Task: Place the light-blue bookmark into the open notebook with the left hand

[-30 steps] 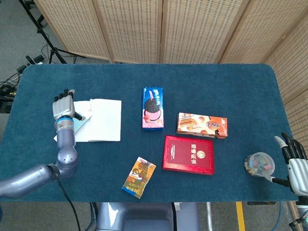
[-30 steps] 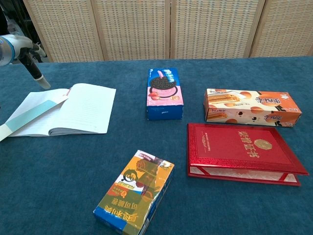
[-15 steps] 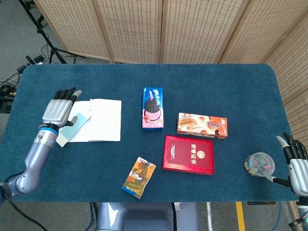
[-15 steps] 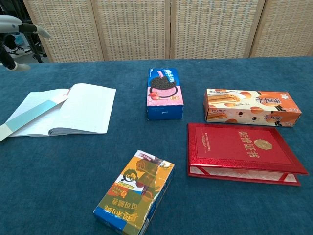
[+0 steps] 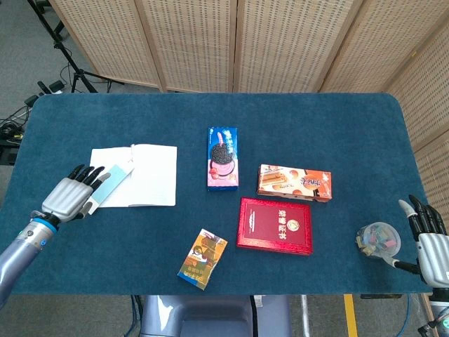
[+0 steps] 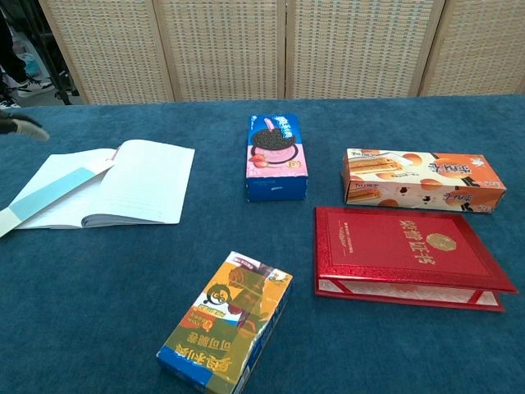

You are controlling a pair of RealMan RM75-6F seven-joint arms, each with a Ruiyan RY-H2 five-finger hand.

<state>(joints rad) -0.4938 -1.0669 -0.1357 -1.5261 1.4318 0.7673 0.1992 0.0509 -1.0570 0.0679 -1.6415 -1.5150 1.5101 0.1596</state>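
Head view first: the left hand sits low at the left edge of the blue table, fingers stretched out and apart, holding nothing. Its fingertips reach the lower end of the light-blue bookmark, though contact is hard to call from up here. That bookmark lies slanted across the left page of the open notebook, its lower end poking past the page edge. Over on the far right, the right hand hangs at the table's edge, fingers spread, empty, just beside a clear cup of small pastel bits. Mid-table there's an Oreo box, an orange biscuit box, a red booklet and a snack packet near the front edge.

Chest view now: the notebook lies flat and open, and the bookmark runs diagonally over its left page, the pale tip overhanging onto the cloth. Only a blurred sliver of the left hand shows at the left edge, clear of the page. The right hand isn't in this shot.
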